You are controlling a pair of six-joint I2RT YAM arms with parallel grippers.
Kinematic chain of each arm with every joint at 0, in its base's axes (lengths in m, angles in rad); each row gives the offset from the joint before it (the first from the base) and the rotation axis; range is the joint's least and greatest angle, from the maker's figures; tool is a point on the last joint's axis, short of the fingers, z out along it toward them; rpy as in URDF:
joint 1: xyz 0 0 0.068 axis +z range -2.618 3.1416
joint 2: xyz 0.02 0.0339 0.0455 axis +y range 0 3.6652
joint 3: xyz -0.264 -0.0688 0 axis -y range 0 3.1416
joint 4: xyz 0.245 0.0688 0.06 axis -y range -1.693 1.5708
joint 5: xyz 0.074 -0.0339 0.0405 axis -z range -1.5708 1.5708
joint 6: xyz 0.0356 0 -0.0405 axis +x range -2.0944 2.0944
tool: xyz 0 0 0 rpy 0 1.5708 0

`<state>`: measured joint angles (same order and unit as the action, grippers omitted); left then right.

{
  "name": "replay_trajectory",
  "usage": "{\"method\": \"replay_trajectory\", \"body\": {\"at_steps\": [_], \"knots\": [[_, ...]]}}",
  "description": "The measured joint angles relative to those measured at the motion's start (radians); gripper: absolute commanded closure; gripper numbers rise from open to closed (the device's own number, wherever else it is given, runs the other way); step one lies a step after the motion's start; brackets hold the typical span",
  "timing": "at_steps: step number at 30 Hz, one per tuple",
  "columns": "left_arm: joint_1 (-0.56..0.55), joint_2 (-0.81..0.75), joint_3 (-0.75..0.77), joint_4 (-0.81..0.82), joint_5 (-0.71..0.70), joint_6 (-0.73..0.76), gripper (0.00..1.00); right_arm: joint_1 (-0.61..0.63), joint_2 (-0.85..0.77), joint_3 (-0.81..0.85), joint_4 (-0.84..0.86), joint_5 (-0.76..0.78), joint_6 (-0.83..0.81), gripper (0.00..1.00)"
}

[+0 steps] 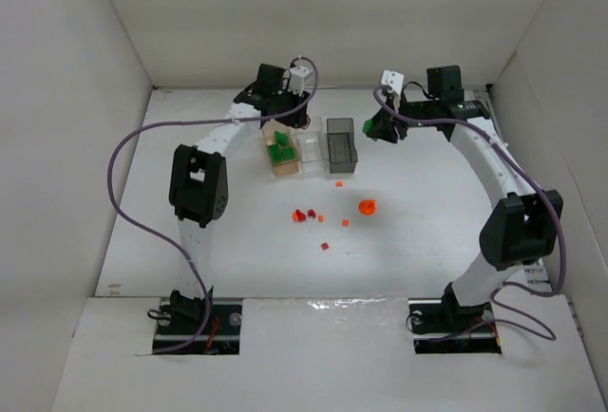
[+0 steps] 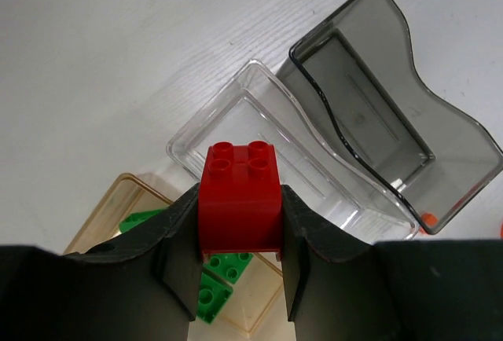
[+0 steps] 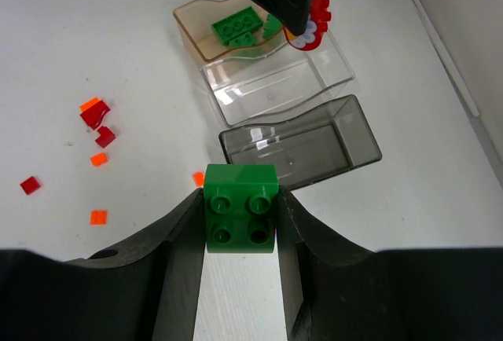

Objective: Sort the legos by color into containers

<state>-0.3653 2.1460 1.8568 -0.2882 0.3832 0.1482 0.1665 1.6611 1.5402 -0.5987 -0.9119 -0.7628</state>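
Observation:
My left gripper (image 2: 240,243) is shut on a red brick (image 2: 240,199), held above the far end of the clear bin (image 2: 314,192) and the edge of the tan-orange bin (image 2: 110,215), which holds green bricks (image 2: 216,282). The smoky grey bin (image 2: 393,129) stands beside them. My right gripper (image 3: 240,235) is shut on a green brick (image 3: 240,207), held above the table just to the right of the grey bin (image 3: 302,143). In the top view the bins (image 1: 311,149) stand in a row at the back centre, between the left gripper (image 1: 285,116) and the right gripper (image 1: 377,127).
Loose red pieces (image 1: 302,215) and small orange pieces (image 1: 339,184) lie on the table in front of the bins, with a round orange piece (image 1: 368,207) to the right. White walls enclose the table on three sides.

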Motion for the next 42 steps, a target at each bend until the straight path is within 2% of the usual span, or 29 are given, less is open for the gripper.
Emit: {"method": "replay_trajectory", "body": {"at_steps": [1, 4, 8, 9, 10, 13, 16, 20, 24, 28, 31, 36, 40, 42], "knots": [[-0.001, 0.008, 0.016, -0.005, -0.003, 0.000, 0.69, 0.000, 0.000, 0.000, 0.000, 0.000, -0.001, 1.00], [-0.004, 0.027, 0.051, -0.023, -0.006, 0.001, 0.61, 0.000, 0.000, 0.000, 0.000, 0.000, -0.002, 1.00], [-0.007, 0.038, 0.057, -0.036, 0.011, 0.006, 0.35, 0.000, 0.000, 0.000, 0.000, 0.003, -0.005, 1.00], [-0.008, 0.039, 0.057, -0.037, 0.016, 0.006, 0.05, 0.000, 0.000, 0.000, 0.000, 0.005, -0.005, 1.00], [-0.008, 0.039, 0.057, -0.037, 0.024, 0.008, 0.00, 0.000, 0.000, 0.000, 0.000, 0.007, -0.007, 1.00], [-0.005, 0.032, 0.042, -0.010, 0.051, -0.017, 0.00, 0.003, 0.000, 0.000, 0.000, 0.022, -0.008, 1.00], [0.014, -0.033, -0.061, 0.071, 0.093, -0.082, 0.00, 0.024, 0.001, 0.004, 0.000, 0.051, -0.011, 1.00], [0.101, -0.241, -0.239, 0.167, 0.100, -0.169, 0.00, 0.084, 0.002, 0.007, 0.055, 0.087, -0.016, 1.00], [0.203, -0.438, -0.249, 0.235, 0.027, -0.230, 0.00, 0.159, 0.027, 0.007, 0.171, 0.102, 0.005, 1.00], [0.319, -0.579, -0.254, 0.257, 0.074, -0.267, 0.00, 0.266, 0.134, 0.058, 0.234, 0.130, 0.025, 1.00], [0.407, -0.606, -0.277, 0.247, 0.124, -0.290, 0.00, 0.351, 0.263, 0.148, 0.257, 0.141, 0.050, 1.00], [0.513, -0.608, -0.454, 0.227, 0.197, -0.315, 0.00, 0.433, 0.446, 0.269, 0.293, 0.169, 0.104, 1.00], [0.522, -0.609, -0.492, 0.151, 0.209, -0.299, 0.00, 0.437, 0.539, 0.340, 0.318, 0.213, 0.148, 0.93], [0.521, -0.619, -0.493, 0.145, 0.219, -0.286, 0.00, 0.435, 0.572, 0.374, 0.332, 0.227, 0.162, 0.86]]}}
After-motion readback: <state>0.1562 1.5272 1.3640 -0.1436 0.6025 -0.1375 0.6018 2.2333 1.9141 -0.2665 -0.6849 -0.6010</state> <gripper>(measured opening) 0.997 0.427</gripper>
